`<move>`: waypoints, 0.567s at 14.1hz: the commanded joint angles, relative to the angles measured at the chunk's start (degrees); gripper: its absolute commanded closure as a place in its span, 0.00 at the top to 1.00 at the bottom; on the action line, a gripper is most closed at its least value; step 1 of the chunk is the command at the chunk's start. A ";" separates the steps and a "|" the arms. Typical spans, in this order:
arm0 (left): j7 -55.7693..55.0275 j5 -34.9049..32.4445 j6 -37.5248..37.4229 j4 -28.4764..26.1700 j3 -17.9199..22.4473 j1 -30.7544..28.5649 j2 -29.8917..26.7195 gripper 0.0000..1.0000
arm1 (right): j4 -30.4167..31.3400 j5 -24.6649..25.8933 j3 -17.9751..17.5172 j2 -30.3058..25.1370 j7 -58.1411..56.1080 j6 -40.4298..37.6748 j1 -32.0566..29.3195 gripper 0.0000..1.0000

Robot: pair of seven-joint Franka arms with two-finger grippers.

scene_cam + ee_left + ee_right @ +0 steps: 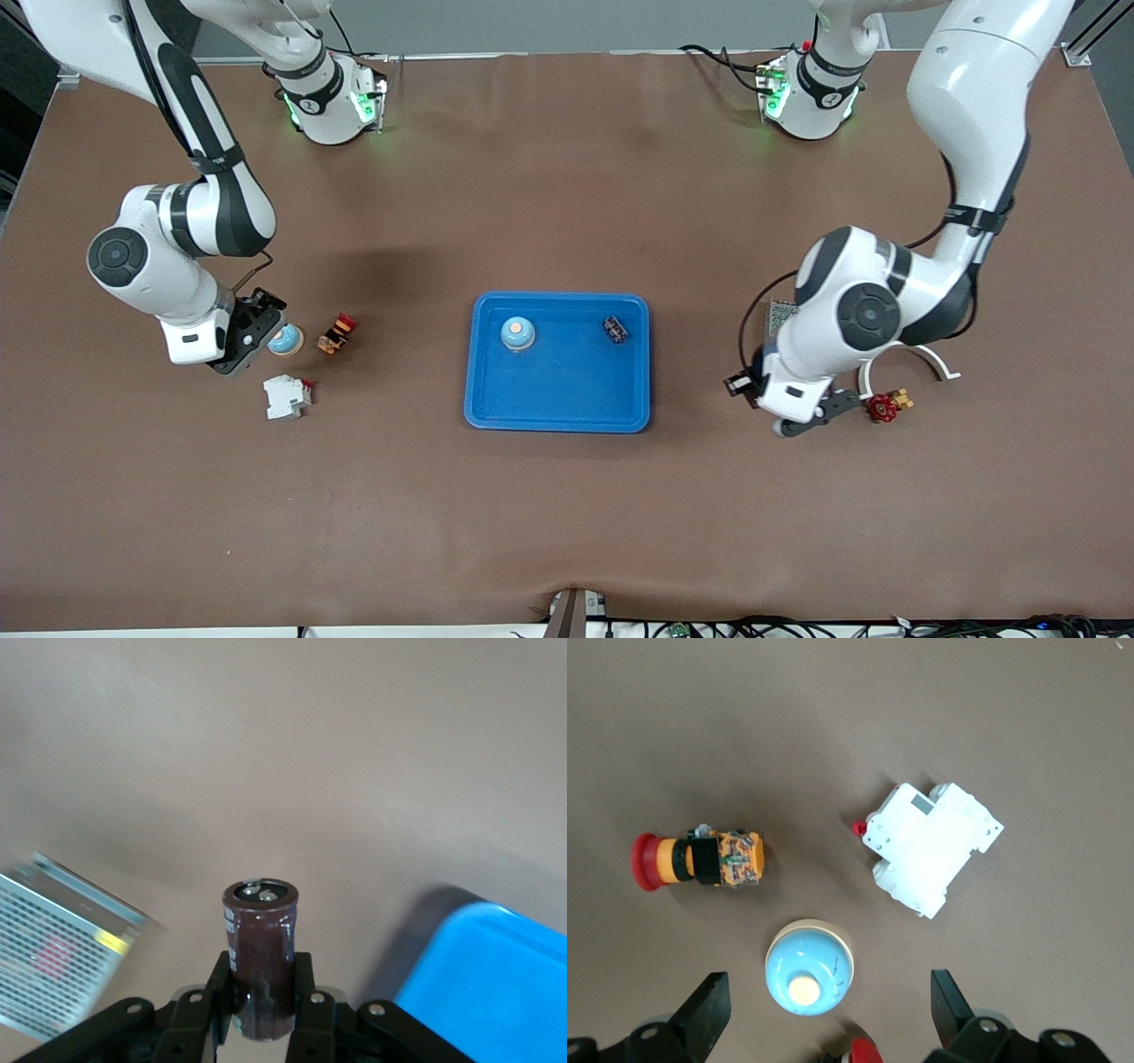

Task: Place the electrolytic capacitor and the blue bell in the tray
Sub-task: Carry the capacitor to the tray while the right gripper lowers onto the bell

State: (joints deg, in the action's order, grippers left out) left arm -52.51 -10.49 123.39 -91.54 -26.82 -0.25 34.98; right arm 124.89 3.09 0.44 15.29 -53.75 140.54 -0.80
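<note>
The blue tray (558,403) lies mid-table and holds a blue bell (517,333) and a small dark part (616,330). Another blue bell (285,339) (809,967) stands on the table toward the right arm's end. My right gripper (257,326) (828,999) hangs open right over it, one finger on each side, not touching. My left gripper (802,421) (263,992) is shut on the electrolytic capacitor (260,948), a dark brown cylinder, above bare table beside the tray's corner (496,992).
A red-capped push button (337,333) (700,859) and a white circuit breaker (287,396) (932,846) lie close to the bell on the table. By the left arm are a grey mesh box (780,319) (53,948), a white arc (926,354) and a red valve (882,406).
</note>
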 commanded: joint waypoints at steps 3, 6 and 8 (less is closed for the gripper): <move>-10.31 0.82 -0.96 8.29 0.54 7.71 6.32 0.00 | 1.14 1.04 -1.15 3.16 -5.57 5.44 -4.29 1.00; -18.30 1.00 -0.35 11.46 0.63 11.49 9.05 0.00 | 2.63 0.95 -1.23 3.43 -6.01 6.58 -4.38 1.00; -21.91 1.00 0.61 12.61 0.63 13.60 10.98 0.00 | 4.04 0.69 -1.32 3.43 -6.01 8.25 -4.38 1.00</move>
State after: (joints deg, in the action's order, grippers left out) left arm -71.26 -10.38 123.69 -82.24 -26.65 11.10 43.30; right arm 126.75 3.10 0.25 19.66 -59.24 146.91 -4.06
